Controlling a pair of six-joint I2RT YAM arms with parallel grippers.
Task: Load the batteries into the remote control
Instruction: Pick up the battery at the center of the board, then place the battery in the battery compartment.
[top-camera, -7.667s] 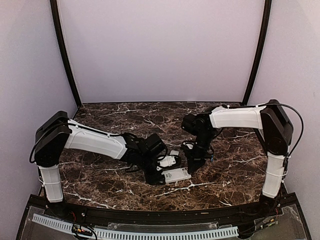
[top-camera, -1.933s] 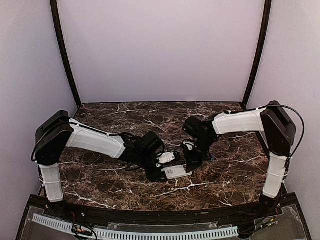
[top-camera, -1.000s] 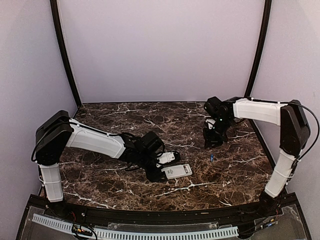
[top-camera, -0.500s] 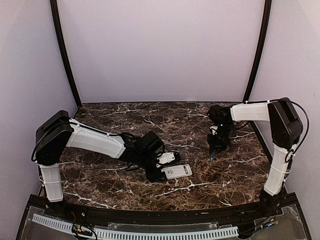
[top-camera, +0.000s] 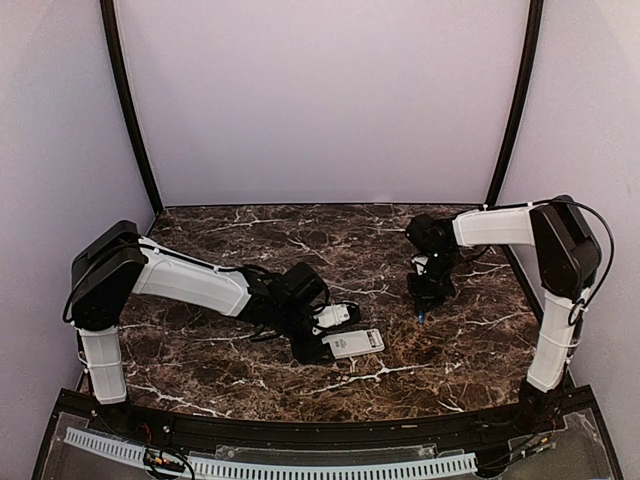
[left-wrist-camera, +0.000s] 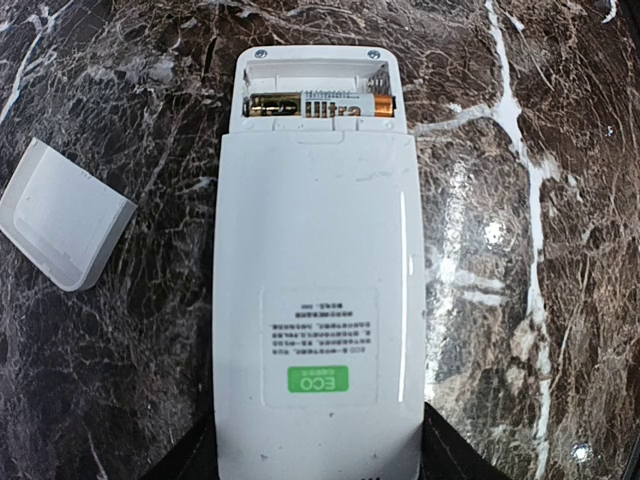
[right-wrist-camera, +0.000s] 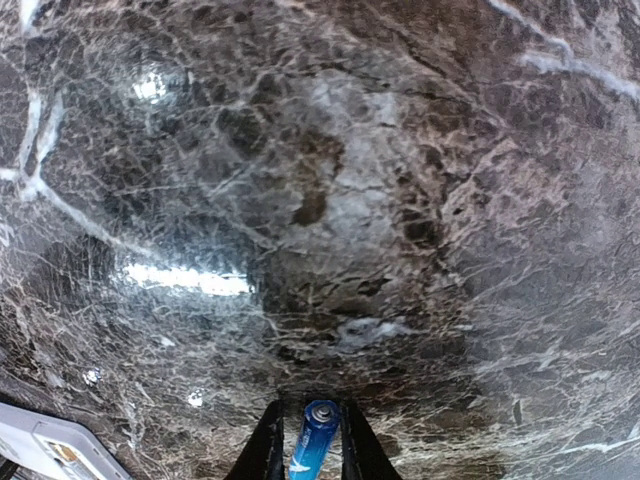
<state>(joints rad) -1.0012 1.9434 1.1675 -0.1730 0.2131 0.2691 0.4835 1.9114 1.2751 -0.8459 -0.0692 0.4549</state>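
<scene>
Blue battery (right-wrist-camera: 313, 438), lying on the marble table (right-wrist-camera: 300, 200), is between my right gripper's closing fingers, well apart at two o'clock from the remote control (left-wrist-camera: 315, 250). My left gripper (left-wrist-camera: 318, 455) straddles that remote control, compartment open. A shallow pinch could drop the battery.

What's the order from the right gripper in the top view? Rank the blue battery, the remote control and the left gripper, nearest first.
1. blue battery: between the fingers of the right gripper, at the right.
2. remote control: off to the left, near the front middle.
3. left gripper: farther left still, at the remote's far end.
</scene>
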